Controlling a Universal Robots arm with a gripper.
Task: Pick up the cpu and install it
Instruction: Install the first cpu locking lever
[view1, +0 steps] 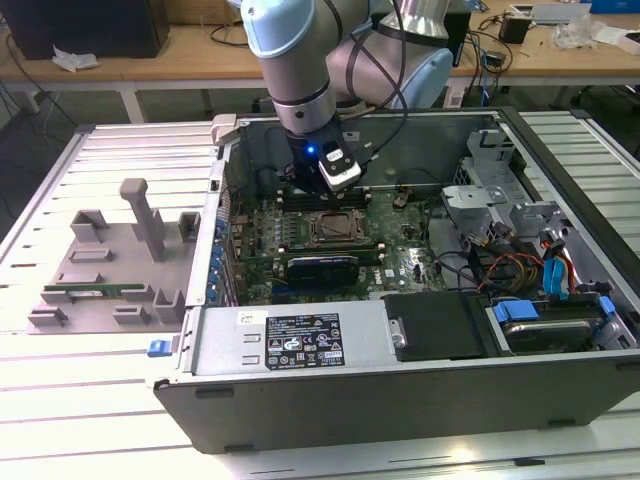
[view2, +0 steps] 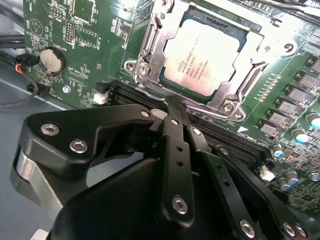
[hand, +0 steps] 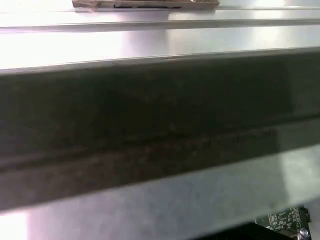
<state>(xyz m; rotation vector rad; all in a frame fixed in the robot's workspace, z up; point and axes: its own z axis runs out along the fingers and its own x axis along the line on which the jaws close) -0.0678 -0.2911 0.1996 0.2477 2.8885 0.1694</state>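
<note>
The silver-topped, green-rimmed cpu sits in its socket frame inside the open computer case; the gripper hovers just beside it, fingers closed and empty.

Arm comes in from the far side, elbow bent, wrist pointing straight down. Blue light lit on the wrist, camera block clipped just below it. Hand in second wrist view: black linkage fingers folded together, tips closed to one narrow point, nothing between them.
</note>
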